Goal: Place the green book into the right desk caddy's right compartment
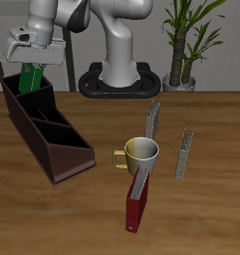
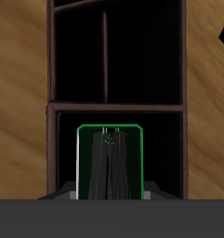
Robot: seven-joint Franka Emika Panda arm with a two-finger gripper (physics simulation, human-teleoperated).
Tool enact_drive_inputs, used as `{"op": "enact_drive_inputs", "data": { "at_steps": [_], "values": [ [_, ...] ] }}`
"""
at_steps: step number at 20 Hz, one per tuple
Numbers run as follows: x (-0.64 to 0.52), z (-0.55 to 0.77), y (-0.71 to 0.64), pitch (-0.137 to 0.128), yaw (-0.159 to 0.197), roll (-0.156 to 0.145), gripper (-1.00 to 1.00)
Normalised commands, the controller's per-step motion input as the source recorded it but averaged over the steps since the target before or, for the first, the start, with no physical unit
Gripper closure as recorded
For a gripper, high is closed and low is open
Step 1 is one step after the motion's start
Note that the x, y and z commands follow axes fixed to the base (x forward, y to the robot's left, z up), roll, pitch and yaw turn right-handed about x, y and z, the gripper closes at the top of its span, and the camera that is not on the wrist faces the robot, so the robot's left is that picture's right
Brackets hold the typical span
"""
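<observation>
Gripper (image 1: 33, 62) closed on green book (image 1: 32, 76), book held upright and hanging above the far-back end of right desk caddy (image 1: 54, 139), at roughly 10 o'clock from the mug (image 1: 141, 152) in the exterior view. Jaws clamped on the book's upper edge, confirmed in the wrist view, where the book (image 2: 110, 163) fills the space directly beneath the camera with an open caddy compartment (image 2: 118, 153) around and below it. Book not yet seated: lower edge appears at or just inside the caddy rim, exact depth not determinable. Judged step: lowering and release. For a clean insertion, keep the book vertical and parallel to the dividers, centre between the compartment walls, descend slowly, and part the jaws only once the bottom edge rests on the caddy floor; early release risks the book tipping against the sloping wall. Confirm the compartment below is the right one before release; the wrist view shows further sections beyond it. Materials: book a slim, rigid, bright-green hardcover with smooth faces; caddy a long dark-brown open-topped box, matte, with sloping side walls and thin straight dividers; table (image 1: 211, 209) a wood-grain surface. Also present: dark red book (image 1: 137, 201) at 6 o'clock from the mug, leaning against it, and two thin grey upright pieces (image 1: 185, 155), one at 1 o'clock and one at 3 o'clock, kind unclear.
</observation>
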Motion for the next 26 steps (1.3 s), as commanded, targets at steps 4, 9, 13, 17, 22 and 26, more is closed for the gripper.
{"op": "enact_drive_inputs", "data": {
  "at_steps": [4,9,13,17,22,26],
  "values": [
    [0.13,-0.34,-0.08,0.111,-0.025,-0.027,1.0],
    [0.11,-0.26,-0.08,0.146,-0.04,-0.029,-1.0],
    [0.09,-0.02,0.04,0.129,-0.071,0.012,-1.0],
    [0.08,0.13,0.3,0.095,-0.084,0.089,-1.0],
    [0.06,0.02,0.49,0.109,-0.068,0.162,-1.0],
    [-0.03,-0.08,0.11,0.05,-0.051,-0.005,-1.0]
  ]
}}
